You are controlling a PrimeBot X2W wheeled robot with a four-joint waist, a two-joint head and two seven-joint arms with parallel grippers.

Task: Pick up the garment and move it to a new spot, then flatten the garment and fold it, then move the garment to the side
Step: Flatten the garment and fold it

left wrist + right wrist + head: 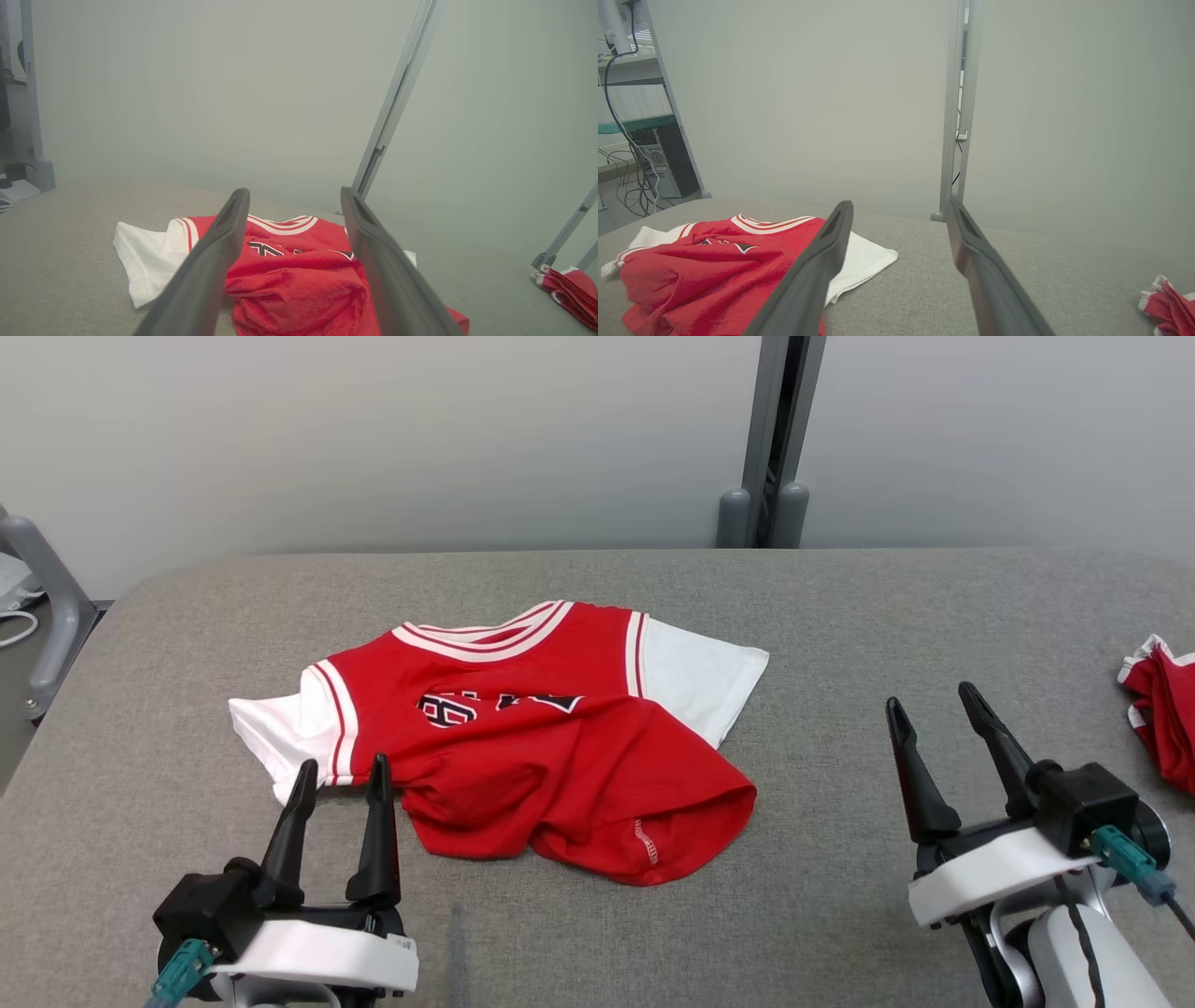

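The garment [551, 747] lies a little left of the middle of the bench [840, 616]. Its collar points to the far edge and a white sleeve sticks out at each side. Its red lower half is bunched up over the black letters.

The left fingers [377, 840] stand apart and hold nothing. Their tips are at the near left rim of the garment, where the sleeve meets the red cloth; they are held clear above it and do not touch it. The right fingers [917, 779] are also spread and empty, well apart from the garment over bare cloth.

A wide bare stretch runs from the garment's right sleeve to the right fingers. It goes on to a second garment [1162, 709], red with white trim, heaped at the right edge. Bare strips also lie behind the collar, up to the far edge, and in front of the red hem toward the robot. Left of the white sleeve there is less room before the bench rounds off at its far left corner.

The bench is covered in grey woven fabric, flat and soft-edged. A pale wall [373, 429] rises behind the far edge, with a grey post [780, 439] against it right of centre. A grey rail [47, 597] stands off the left side. In the right wrist view, shelves [630, 121] with cables stand past that end.
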